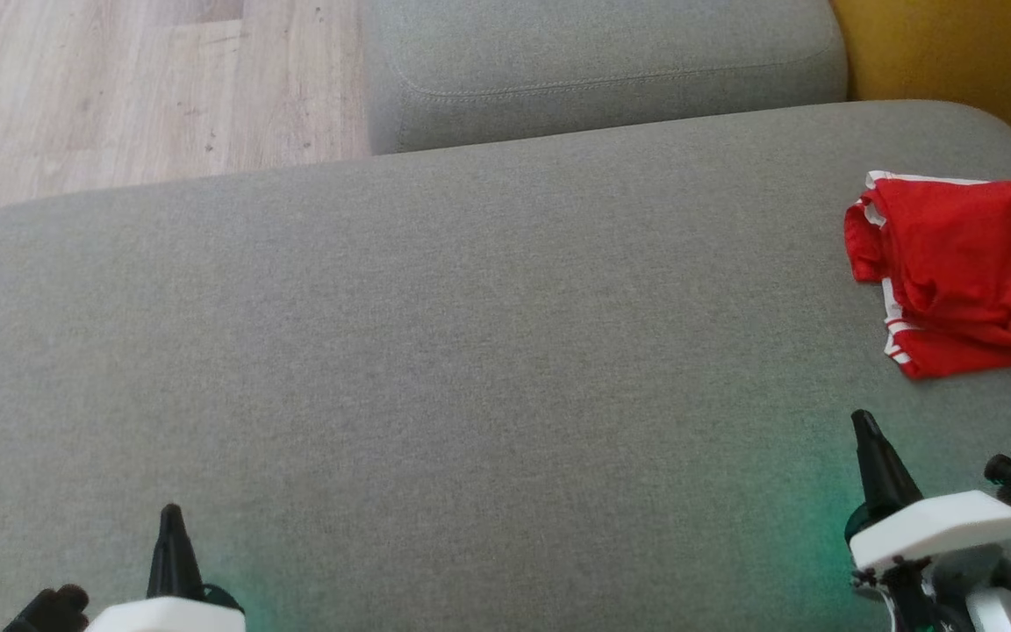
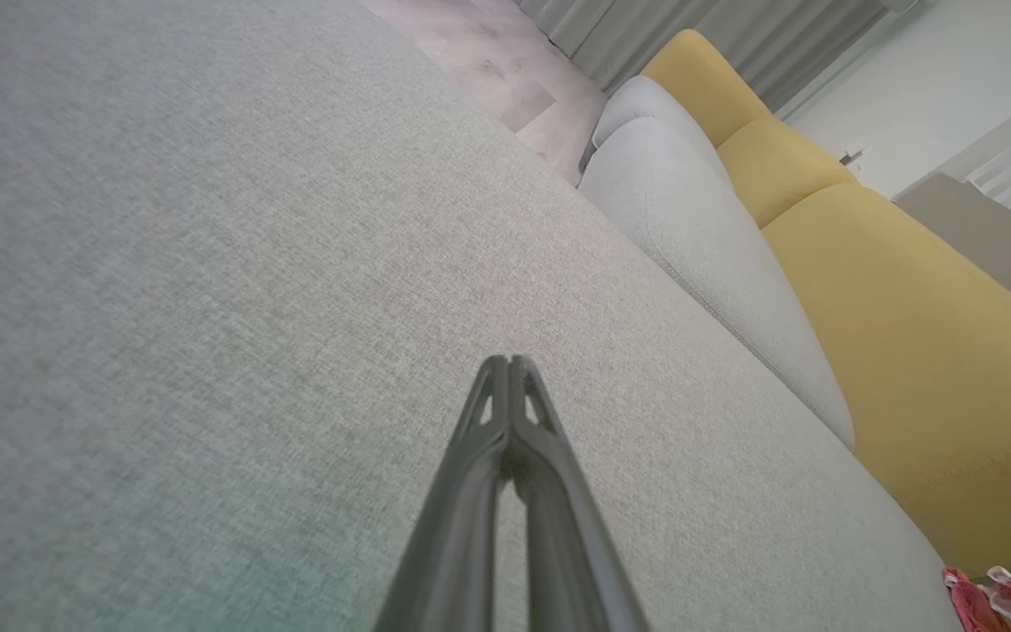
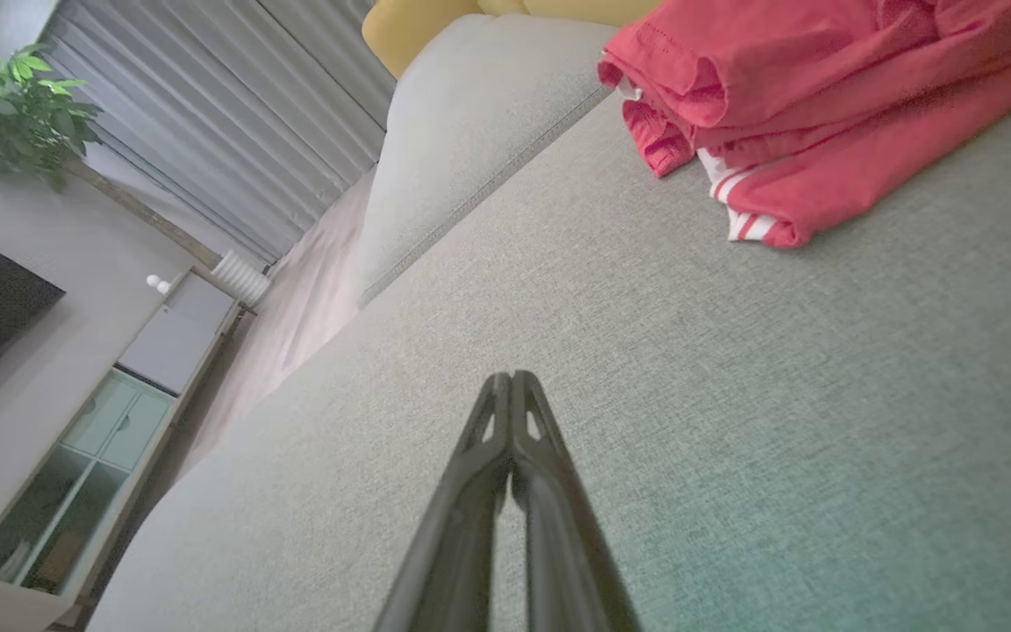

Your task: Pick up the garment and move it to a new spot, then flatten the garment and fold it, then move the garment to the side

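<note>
Item: garment (image 1: 966, 272). Red cloth with white striped trim, rumpled and loosely doubled over itself, not laid flat. I see it lying on the grey seat cushion (image 1: 470, 351) at the far right of my head view, where it runs off the picture's edge.

Item: right gripper (image 1: 862, 416). Its two dark fingers are pressed together tip to tip with nothing between them. It hovers low over the cushion at the lower right. The garment lies ahead of it and a little to its right, near but apart, with bare grey fabric between. In my right wrist view the closed tips (image 3: 510, 377) point across the cushion and the garment (image 3: 821, 96) sits at the upper right.

Item: left gripper (image 1: 171, 511). Fingers likewise closed flat on each other, holding nothing, at the lower left. The garment is well apart from it, across nearly the whole cushion. My left wrist view shows the shut tips (image 2: 510, 360) and a scrap of red (image 2: 993, 606) at the bottom right corner.

Surroundings: second grey cushion (image 1: 602, 70) beyond the first, yellow cushion (image 1: 953, 53) at the upper right, pale wood floor (image 1: 119, 88) at the upper left.
</note>
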{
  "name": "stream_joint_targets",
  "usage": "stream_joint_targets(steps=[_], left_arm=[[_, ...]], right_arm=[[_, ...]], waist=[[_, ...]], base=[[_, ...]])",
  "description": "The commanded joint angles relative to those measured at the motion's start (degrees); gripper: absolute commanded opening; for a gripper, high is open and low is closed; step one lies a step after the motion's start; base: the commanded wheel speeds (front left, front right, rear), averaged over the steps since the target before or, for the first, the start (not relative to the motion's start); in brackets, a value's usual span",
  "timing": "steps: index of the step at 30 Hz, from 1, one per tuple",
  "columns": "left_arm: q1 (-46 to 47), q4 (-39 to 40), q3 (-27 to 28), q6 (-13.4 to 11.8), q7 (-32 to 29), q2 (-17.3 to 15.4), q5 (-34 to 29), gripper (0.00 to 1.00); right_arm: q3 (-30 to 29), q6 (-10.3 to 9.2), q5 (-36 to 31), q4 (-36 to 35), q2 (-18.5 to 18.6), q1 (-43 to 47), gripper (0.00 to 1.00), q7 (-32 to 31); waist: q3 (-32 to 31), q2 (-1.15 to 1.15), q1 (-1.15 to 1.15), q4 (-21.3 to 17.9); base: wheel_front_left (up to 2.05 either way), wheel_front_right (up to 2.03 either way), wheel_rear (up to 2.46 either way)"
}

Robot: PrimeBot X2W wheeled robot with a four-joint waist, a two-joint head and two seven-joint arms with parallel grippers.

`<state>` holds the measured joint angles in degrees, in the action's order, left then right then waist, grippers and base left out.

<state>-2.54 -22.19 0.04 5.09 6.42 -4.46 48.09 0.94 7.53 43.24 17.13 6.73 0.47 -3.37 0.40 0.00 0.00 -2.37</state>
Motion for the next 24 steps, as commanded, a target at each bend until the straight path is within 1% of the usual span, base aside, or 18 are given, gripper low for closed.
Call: stream_joint_targets(steps=[1, 24], left_arm=[[2.91, 2.00, 1.39, 0.30, -0.39, -0.15, 1.44, 0.00], [4.67, 3.85, 2.94, 0.93, -4.18, 0.37, 14.30, 0.00]], right_arm=[[-0.27, -0.02, 1.72, -2.25, 0.14, -3.44, 0.00, -0.17], [-2.46, -0.02, 15.96, -2.51, -1.07, -4.41, 0.00, -1.08]], waist=[[0.00, 0.00, 0.00, 0.04], [-0.07, 0.00, 0.00, 0.74]], base=[[0.00, 0.00, 0.00], [0.00, 0.00, 0.00]])
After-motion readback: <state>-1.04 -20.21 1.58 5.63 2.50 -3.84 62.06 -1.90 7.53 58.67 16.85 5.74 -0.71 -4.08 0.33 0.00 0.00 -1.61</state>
